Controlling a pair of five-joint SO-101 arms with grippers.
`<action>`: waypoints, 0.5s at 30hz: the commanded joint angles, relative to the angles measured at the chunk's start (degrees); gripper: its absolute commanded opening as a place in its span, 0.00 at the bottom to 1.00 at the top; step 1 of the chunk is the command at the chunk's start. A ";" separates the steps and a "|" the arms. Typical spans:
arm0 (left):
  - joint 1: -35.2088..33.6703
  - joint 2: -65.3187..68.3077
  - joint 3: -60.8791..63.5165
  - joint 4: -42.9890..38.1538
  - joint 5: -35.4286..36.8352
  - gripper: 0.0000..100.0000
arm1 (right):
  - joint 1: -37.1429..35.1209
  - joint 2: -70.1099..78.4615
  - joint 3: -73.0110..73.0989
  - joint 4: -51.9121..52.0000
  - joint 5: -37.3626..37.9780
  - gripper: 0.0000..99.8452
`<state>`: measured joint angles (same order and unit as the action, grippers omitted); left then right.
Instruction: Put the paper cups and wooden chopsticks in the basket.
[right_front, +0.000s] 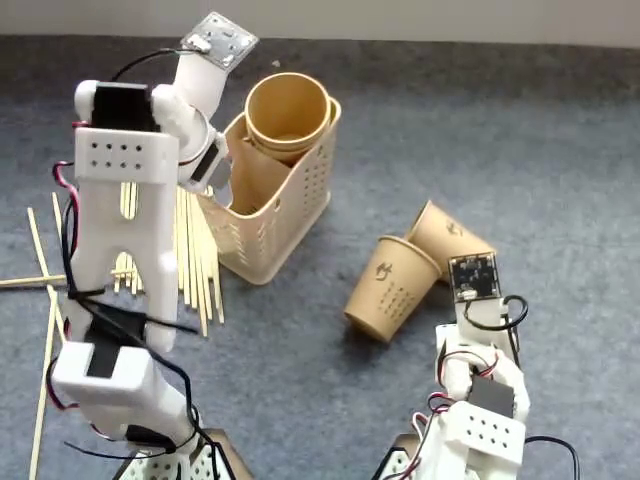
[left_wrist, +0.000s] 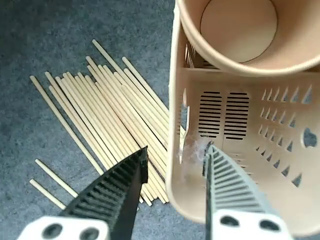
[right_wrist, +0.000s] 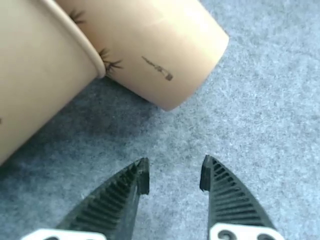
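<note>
Two light, crushable paper cups (right_front: 392, 288), likely best pinched at the rim, face the right gripper (right_wrist: 172, 175); its fingers and the left gripper's (left_wrist: 175, 157) stand apart.

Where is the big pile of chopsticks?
In the high view, the pile of chopsticks lies on the grey carpet on the left side, right beside the basket.
</note>
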<state>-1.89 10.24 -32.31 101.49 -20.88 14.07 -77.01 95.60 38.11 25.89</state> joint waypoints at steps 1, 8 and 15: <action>-0.31 4.26 -1.89 -0.09 0.62 0.16 | -0.48 -0.66 5.32 0.31 0.62 0.18; 4.26 10.51 -1.80 0.26 17.49 0.01 | -0.48 -0.66 5.32 0.31 0.62 0.18; 13.14 10.51 -1.89 0.26 36.22 0.01 | -0.48 -0.66 5.32 0.31 0.62 0.18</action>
<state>6.29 21.05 -32.66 101.41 9.10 14.07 -77.01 95.60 38.11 25.89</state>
